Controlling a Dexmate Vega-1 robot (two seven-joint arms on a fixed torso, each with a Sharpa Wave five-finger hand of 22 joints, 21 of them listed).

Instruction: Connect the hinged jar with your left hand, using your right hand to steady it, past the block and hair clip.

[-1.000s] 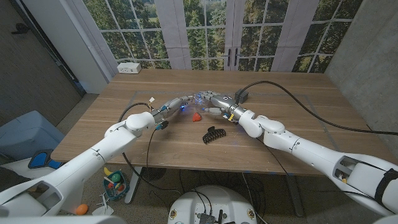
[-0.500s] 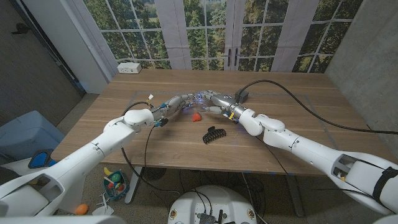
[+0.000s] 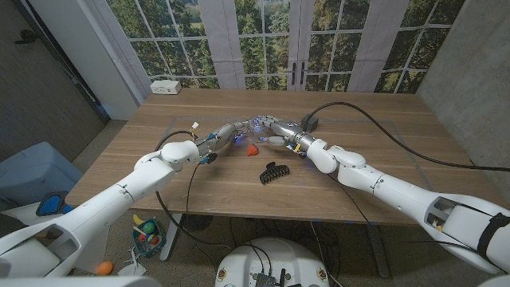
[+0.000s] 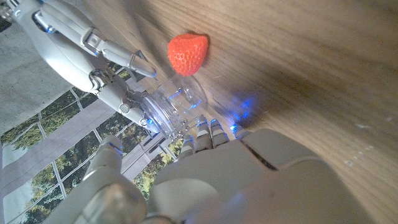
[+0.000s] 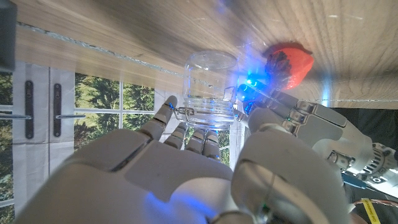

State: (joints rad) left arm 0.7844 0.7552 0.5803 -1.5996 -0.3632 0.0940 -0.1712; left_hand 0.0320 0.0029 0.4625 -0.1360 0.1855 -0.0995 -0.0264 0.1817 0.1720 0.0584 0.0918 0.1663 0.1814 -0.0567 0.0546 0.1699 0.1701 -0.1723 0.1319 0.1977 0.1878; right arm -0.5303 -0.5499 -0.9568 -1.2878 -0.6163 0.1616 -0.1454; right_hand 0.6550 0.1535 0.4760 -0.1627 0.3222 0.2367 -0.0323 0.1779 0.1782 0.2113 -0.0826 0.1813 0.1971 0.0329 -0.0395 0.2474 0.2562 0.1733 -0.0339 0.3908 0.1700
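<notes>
Hinged jar at desk centre, between both hands: left hand at its 9 o'clock, right hand at 3 o'clock, fingers of both closed around it. Jar clear glass, round, wire hinge at rim. Red strawberry at jar's 6 o'clock, just beside. Black toothed hair clip further toward 5 o'clock. Desk wood-grained.

Jar tiny in head view — hands' hold unclear.
</notes>
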